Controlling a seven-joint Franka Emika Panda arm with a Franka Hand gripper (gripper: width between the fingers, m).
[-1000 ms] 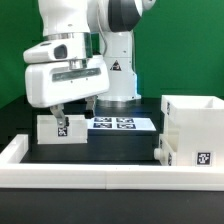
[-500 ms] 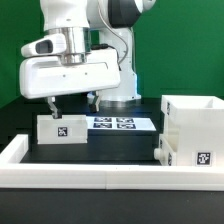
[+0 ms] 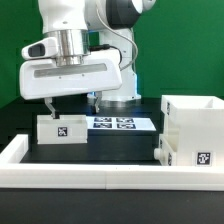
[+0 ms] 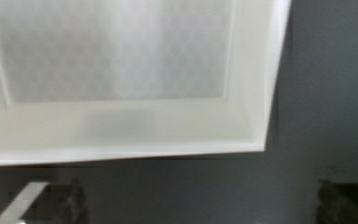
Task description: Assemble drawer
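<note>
A low white box (image 3: 62,129) of the drawer, with a marker tag on its front, sits on the black table at the exterior view's left. My gripper (image 3: 70,104) hovers just above it, open and empty, with the fingers spread about as wide as the box. In the wrist view the box's open white inside (image 4: 123,70) fills the upper left of the frame, and my gripper (image 4: 190,205) shows only as dark fingertips (image 4: 34,200) off its edge. The large white casing (image 3: 192,125) stands at the exterior view's right. A second low tagged part (image 3: 164,149) rests against its left side.
The marker board (image 3: 113,123) lies flat in the middle at the back, in front of the robot base. A long low white rail (image 3: 90,172) edges the table's front and left side.
My hand has turned about its wrist so that it faces the exterior camera broadside, and has shifted slightly over the low box. The fingers stay open. The parts have not moved.
</note>
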